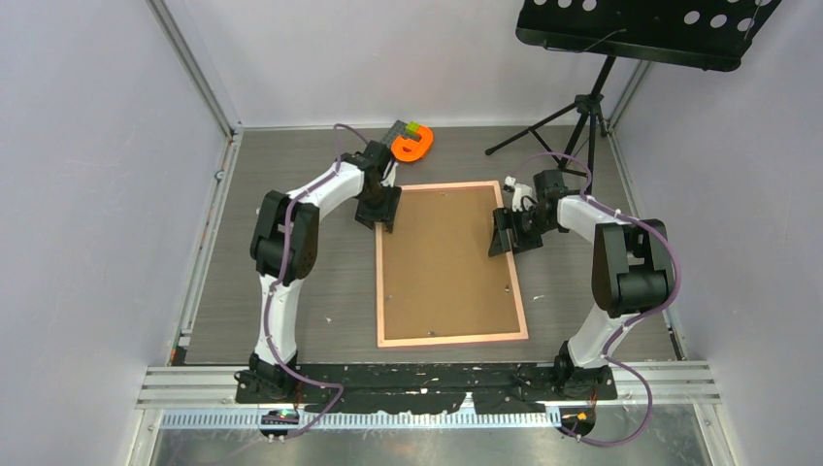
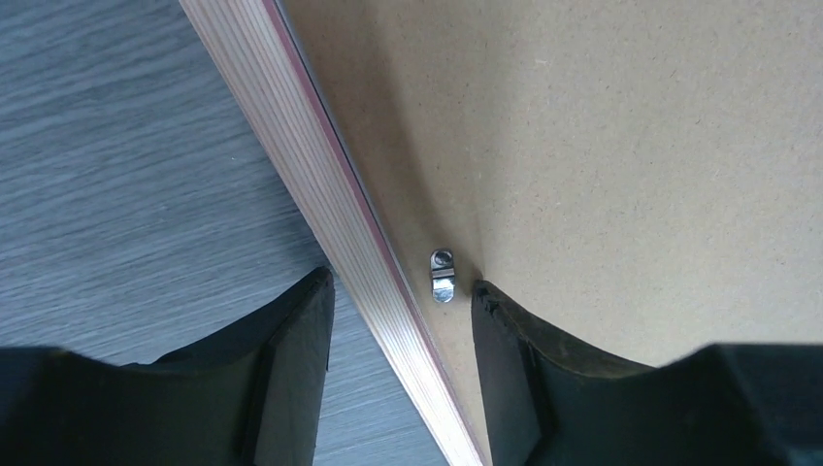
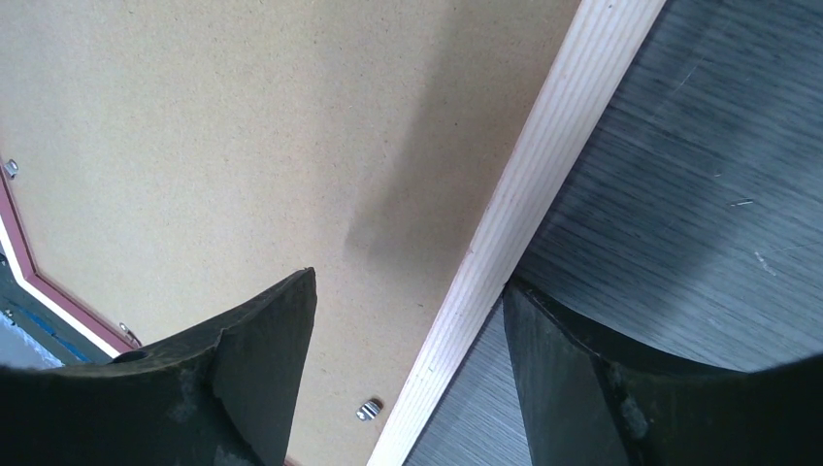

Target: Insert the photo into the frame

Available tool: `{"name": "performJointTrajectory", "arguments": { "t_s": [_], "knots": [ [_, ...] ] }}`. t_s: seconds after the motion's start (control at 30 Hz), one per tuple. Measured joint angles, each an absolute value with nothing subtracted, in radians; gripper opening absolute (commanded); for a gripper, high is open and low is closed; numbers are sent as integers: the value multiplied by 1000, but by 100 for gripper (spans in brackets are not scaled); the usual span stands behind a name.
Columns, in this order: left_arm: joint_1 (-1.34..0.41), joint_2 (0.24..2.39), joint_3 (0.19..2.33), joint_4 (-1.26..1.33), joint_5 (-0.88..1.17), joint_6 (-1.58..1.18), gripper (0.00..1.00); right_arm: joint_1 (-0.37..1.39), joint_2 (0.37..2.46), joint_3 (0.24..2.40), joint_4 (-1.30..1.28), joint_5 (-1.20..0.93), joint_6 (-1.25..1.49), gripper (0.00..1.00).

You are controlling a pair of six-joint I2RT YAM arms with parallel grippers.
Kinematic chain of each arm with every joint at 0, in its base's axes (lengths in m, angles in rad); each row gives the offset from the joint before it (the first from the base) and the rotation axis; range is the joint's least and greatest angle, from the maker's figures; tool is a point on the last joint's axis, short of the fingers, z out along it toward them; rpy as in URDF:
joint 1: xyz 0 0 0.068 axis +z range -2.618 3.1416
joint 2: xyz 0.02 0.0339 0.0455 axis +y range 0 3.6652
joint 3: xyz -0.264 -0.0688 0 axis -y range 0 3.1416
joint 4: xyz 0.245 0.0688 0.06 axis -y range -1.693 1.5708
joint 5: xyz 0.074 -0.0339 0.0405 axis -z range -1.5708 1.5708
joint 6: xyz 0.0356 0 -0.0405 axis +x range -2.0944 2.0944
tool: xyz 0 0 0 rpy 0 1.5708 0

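Observation:
The pink frame (image 1: 451, 339) lies flat in the middle of the table with a plain brown backing board (image 1: 446, 257) filling it. The photo is hidden. My left gripper (image 1: 381, 216) is at the frame's left rail near the far corner. In the left wrist view its jaws (image 2: 403, 286) stand open astride the rail (image 2: 320, 194), one finger over the table, the other over the board (image 2: 631, 146) beside a metal clip (image 2: 442, 275). My right gripper (image 1: 505, 238) is open astride the right rail (image 3: 543, 155), its outer finger (image 3: 553, 369) against the rail's edge.
An orange object with grey and green pieces (image 1: 411, 144) lies at the back of the table. A black music stand's tripod (image 1: 587, 107) rises at the back right. Walls close in on both sides. Another small clip (image 3: 368, 409) sits by the right rail.

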State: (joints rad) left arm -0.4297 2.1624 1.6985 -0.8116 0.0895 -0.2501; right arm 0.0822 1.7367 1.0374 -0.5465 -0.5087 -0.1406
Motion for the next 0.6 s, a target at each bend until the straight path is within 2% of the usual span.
{"name": "performJointTrajectory", "arguments": {
  "t_s": [0.6],
  "knots": [
    [-427, 2182, 1730, -815, 76, -232, 34, 80, 1738, 1036, -546, -514, -141, 76]
  ]
}}
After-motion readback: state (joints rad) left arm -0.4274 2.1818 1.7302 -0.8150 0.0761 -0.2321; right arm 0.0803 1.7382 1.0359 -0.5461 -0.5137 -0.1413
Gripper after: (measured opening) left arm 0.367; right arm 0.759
